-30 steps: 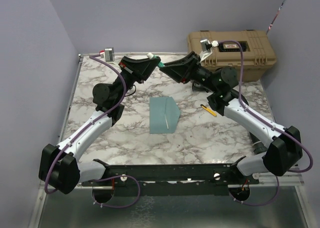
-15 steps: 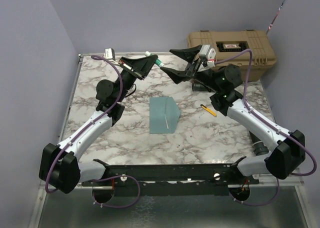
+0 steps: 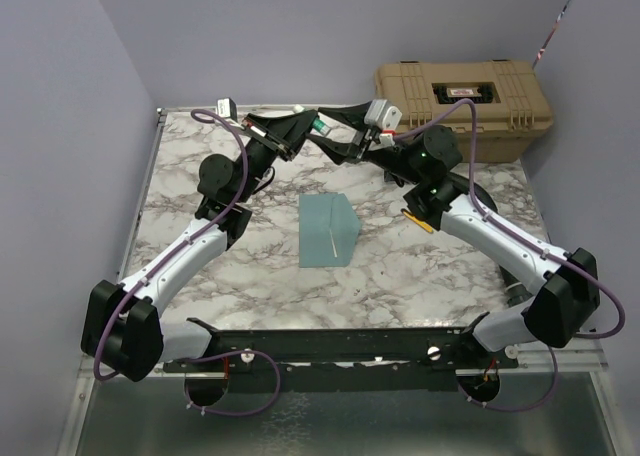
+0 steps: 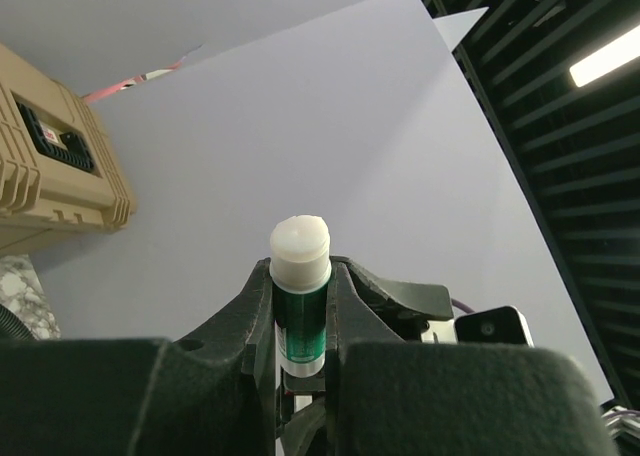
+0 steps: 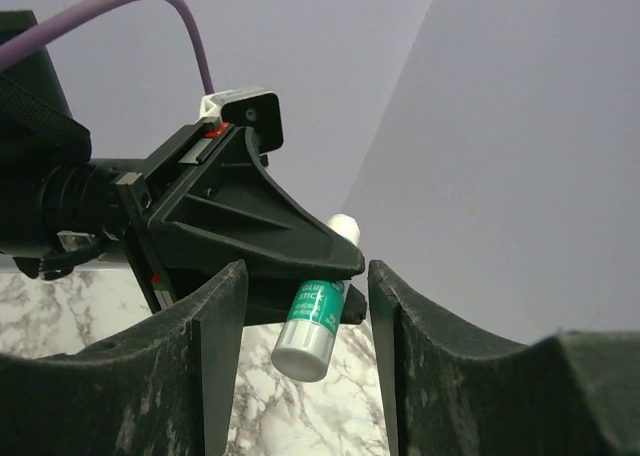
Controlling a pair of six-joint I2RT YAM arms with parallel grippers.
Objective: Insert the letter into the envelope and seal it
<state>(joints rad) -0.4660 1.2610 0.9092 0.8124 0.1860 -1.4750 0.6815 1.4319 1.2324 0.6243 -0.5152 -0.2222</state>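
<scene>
Teal paper, thin and matte: the envelope [image 3: 322, 231] lies flat in the middle of the top view on the marble-patterned table [image 3: 200, 176], with its pointed flap spread toward the right. The letter is not visible, and I cannot tell whether it is already inside. Paper like this should be very light, limp and easy to crease, and it will likely slide on the glossy table. I judge it best pinned on its body while only the flap's point is lifted.

In the upper middle, the left tool [image 3: 310, 124] is clamped tight on a glue stick [image 4: 300, 316]. The stick is a small, stiff, smooth plastic cylinder with a green label and pale ends, best held around the barrel. The right tool [image 5: 307, 268] stands open and holds nothing. In its own view its fingers frame the stick's near end with no visible contact. A ribbed tan case [image 3: 500, 106] sits at the upper right.
</scene>
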